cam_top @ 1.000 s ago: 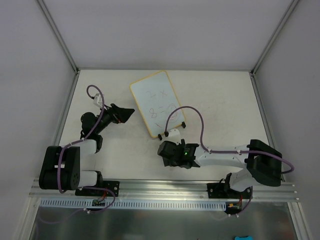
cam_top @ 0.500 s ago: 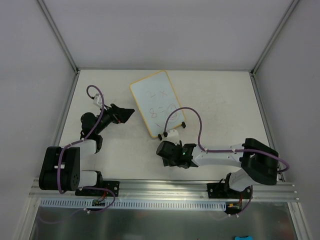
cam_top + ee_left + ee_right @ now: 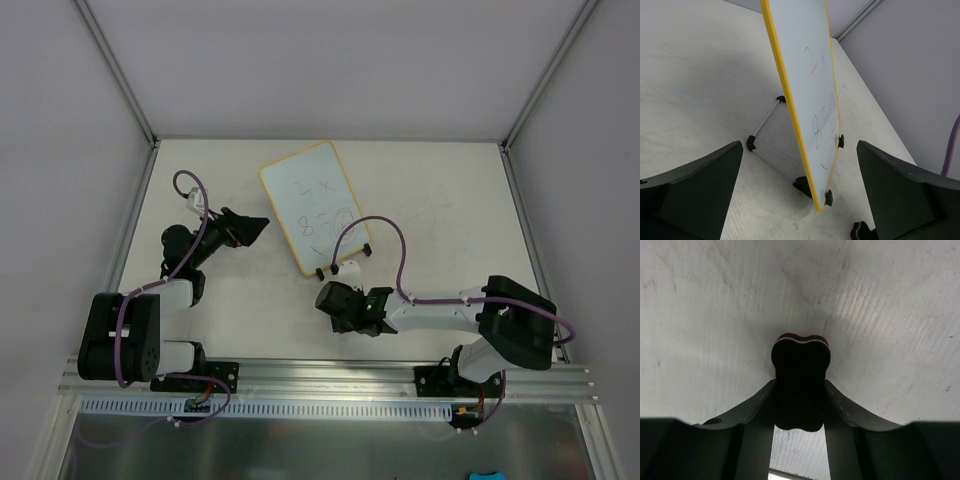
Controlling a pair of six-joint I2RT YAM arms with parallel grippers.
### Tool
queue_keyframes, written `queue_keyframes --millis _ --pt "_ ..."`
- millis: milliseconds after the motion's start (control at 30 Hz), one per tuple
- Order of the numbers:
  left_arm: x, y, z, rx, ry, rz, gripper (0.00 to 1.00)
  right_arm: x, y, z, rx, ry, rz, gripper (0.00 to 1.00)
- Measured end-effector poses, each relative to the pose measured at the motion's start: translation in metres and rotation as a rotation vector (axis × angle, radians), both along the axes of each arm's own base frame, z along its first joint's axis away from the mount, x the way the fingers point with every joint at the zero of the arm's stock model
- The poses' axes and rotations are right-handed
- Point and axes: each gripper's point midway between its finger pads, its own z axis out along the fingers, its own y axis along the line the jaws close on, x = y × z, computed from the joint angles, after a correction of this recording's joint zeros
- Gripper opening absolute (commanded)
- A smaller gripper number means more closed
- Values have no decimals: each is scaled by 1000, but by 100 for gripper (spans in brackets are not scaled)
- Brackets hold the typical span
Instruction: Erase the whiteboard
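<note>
Just in front of the whiteboard (image 3: 314, 206), right gripper (image 3: 800, 386) pinching black eraser (image 3: 801, 360), left gripper (image 3: 255, 227) gaping wide, red scribbles (image 3: 824, 125) barely showing.

Whiteboard (image 3: 805, 75) top past the left wrist view's edge, scribbles (image 3: 823, 127) unreadable

Lab test cell: white table (image 3: 450, 200), grey walls (image 3: 320, 60), aluminium rail (image 3: 330, 374).

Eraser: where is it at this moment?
In the right wrist view the eraser sits pinched in the right gripper; from above, that gripper is just on the near side of the whiteboard, by its feet.
</note>
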Motion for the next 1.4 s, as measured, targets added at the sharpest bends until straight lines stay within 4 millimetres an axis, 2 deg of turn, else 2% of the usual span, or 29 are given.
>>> queue_keyframes --millis 67,233,300,400,500,600,800,933,1233,1400 --pt "0 0 0 0 0 0 99 0 0 -1 2 1 -5 33" --pt "-1 -1 0 0 -1 -5 99 1 -1 -1 4 2 -11 22" --pt "-1 -2 1 0 -3 -12 99 1 -1 -1 9 3 -13 11" --pt "-2 -2 2 -1 -13 -20 99 2 -2 0 23 6 -16 10" --pt "0 -3 -1 -3 -13 -26 99 5 -7 2 26 2 -21 1" --pt "1 -5 -8 -7 -4 -42 99 10 -11 16 52 -15 -22 0" --pt "5 -9 -28 -34 71 -60 99 24 -16 59 119 -96 -6 0" --pt "10 -11 -31 -50 93 -73 99 37 -20 83 146 -147 -2 0" --pt "16 -26 -41 -70 144 -146 99 73 -32 111 138 -205 -2 0" --pt "26 -36 -40 -77 148 -177 97 91 -29 140 162 -248 18 0"
